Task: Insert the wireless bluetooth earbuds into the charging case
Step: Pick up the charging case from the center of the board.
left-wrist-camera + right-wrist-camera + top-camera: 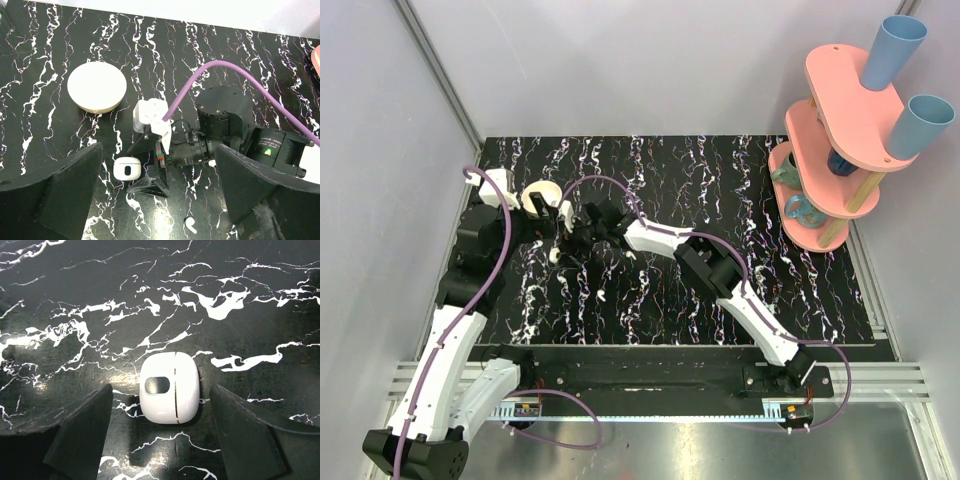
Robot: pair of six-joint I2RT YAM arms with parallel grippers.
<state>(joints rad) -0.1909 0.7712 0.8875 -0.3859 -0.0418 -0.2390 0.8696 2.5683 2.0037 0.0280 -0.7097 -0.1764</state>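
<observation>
Right hand (161,390) spread wide — charging case (169,387) between fingers, touching neither.

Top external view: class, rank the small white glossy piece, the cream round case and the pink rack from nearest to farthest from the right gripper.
From the right gripper:
1. small white glossy piece, right beside it, left side.
2. cream round case, farther back, left side.
3. pink rack, far right corner.
</observation>
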